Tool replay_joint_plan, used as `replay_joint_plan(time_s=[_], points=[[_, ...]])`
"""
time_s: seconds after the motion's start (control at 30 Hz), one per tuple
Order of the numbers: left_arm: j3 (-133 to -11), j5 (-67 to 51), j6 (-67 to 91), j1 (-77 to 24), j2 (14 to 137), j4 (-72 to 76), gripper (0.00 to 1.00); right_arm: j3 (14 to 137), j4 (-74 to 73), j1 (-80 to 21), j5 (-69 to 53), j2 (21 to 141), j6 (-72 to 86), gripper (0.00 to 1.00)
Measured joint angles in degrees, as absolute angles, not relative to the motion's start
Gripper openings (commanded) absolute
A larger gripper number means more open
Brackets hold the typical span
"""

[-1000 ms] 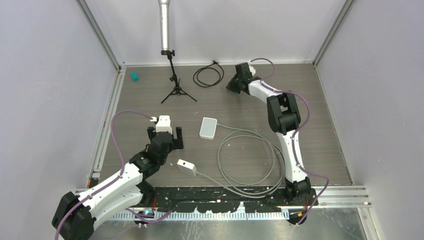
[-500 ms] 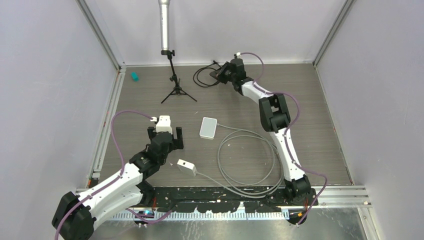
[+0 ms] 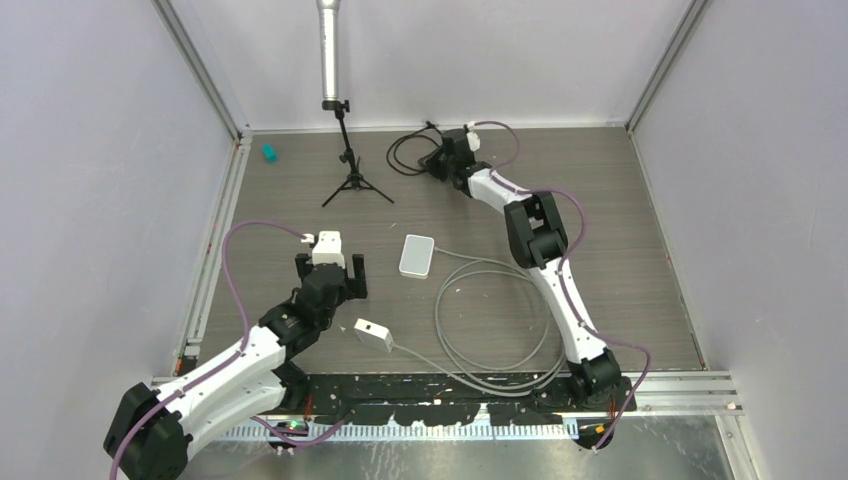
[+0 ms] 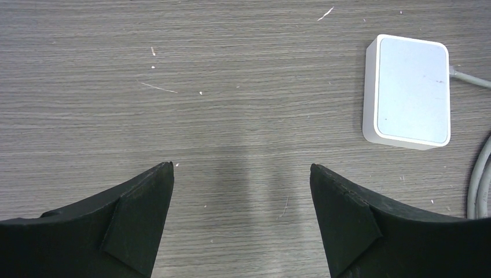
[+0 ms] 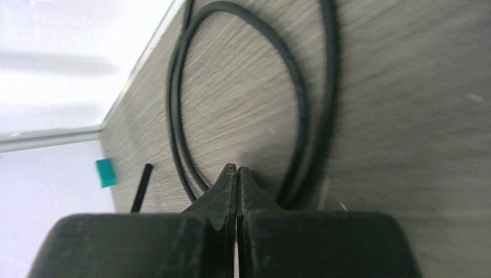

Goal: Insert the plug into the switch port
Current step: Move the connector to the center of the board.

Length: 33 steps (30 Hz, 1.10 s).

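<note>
Right hand is way out at the far edge of the tabletop, fingers pressed together with nothing between them, tips down right by the coiled black cable. On the wrist view the loop curves around those closed tips: beside it, not gripping it. The plug, by my reckoning, is the cable end poking out at the back of the coil, just beyond the hand toward the back wall; it's too small to read the connector.

Now the switch: middle of the tabletop, well apart from that coil, long axis running roughly away from the bases, grey cable leaving its right side. Left hand hovers with fingers wide apart, empty, the switch just off to its right.

So the right arm is nearer the plug and the left arm nearer the switch, and the plug would have to travel toward the bases to meet it. Which face carries the port, I can't tell.
</note>
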<state>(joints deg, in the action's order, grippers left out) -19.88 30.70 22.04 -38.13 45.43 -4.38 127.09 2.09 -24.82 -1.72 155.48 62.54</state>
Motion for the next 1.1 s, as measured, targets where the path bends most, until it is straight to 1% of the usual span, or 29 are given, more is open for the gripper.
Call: replay_joint_plan(time_s=[0.17,0.23,0.3,0.5,0.6,0.7,0.8,0.87,0.9,1.0,1.1], points=[[-19.9,30.4,22.0,-38.1,45.4,-4.2,0.89,121.2,-7.0,-25.0,6.1,148.6,59.6,0.01],[-19.9,30.4,22.0,-38.1,45.4,-4.1,0.89,115.5,-9.1,-24.7,8.6,144.2,58.1,0.01],[-19.8,30.4,22.0,-38.1,45.4,-4.0,0.89,108.5,-9.3,-24.2,10.0,139.5,57.1,0.01],[-19.6,30.4,22.0,-38.1,45.3,-4.0,0.89,79.9,-7.0,-19.8,11.3,120.6,55.1,0.01],[-19.6,30.4,22.0,-38.1,45.2,-3.9,0.89,69.2,-7.5,-17.4,12.3,112.0,53.0,0.05],[-19.5,30.4,22.0,-38.1,45.1,-3.9,0.89,59.7,-9.9,-15.3,14.0,102.3,49.7,0.17],[-19.5,30.4,22.0,-38.1,44.9,-3.9,0.89,55.7,-12.8,-14.9,15.1,94.0,46.7,0.28],[-19.4,30.4,22.1,-38.1,44.5,-3.9,0.89,55.7,-14.3,-14.9,15.7,88.9,44.4,0.39],[-19.3,30.4,22.1,-38.1,44.4,-3.9,0.89,56.2,-14.6,-14.9,15.8,86.7,43.2,0.41],[-19.2,30.4,22.1,-38.1,43.9,-3.9,0.89,59.3,-15.0,-14.9,15.1,84.6,40.3,0.44],[-19.0,30.4,22.1,-38.1,43.0,-3.7,0.89,65.3,-15.6,-14.9,11.1,88.6,37.5,0.44]])
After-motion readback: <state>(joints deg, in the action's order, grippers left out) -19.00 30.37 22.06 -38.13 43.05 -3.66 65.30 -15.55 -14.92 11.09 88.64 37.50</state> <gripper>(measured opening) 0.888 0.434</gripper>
